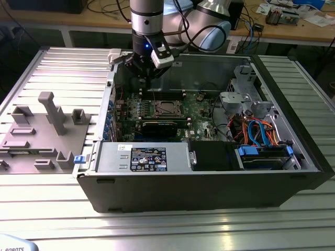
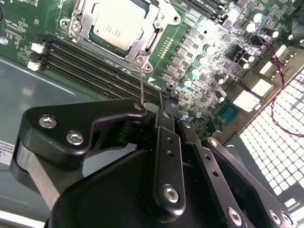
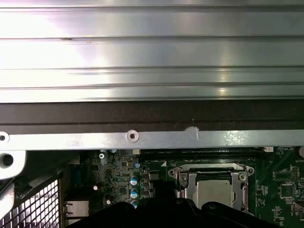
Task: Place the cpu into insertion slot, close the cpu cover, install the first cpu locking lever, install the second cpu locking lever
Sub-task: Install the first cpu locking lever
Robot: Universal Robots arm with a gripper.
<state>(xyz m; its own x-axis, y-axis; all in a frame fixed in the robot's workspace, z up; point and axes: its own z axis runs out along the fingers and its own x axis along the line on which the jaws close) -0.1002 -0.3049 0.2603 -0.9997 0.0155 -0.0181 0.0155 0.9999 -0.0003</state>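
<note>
Open computer case [image 1: 209, 178] lying on a ribbed metal surface [image 1: 47, 68], green motherboard [image 1: 201, 107] flat inside. Gripper [image 1: 148, 79] hanging above the board's far side in the exterior view, a little toward that view's left of the socket, clear of the board. Fingers [image 2: 167, 107] pressed together, black tips meeting with nothing between them, as seen in the second wrist view.

Cpu [image 2: 116, 23] lying flat in the insertion slot [image 1: 166, 108], silver top showing through the square opening of the cpu cover [image 2: 156, 35], also seen in the first wrist view as cpu [image 3: 216, 192] under cover [image 3: 183, 183]. Cover down over the chip. 1 thin wire lever [image 2: 142, 85] standing up from a corner of the socket frame, unlatched, just beside the black memory slots [image 2: 90, 66].

Grey fixture block [image 1: 44, 133] with upright pegs resting on the surface at the exterior view's left, right beside the case. Blue cables [image 1: 261, 133] bundled inside the case at that view's right.
</note>
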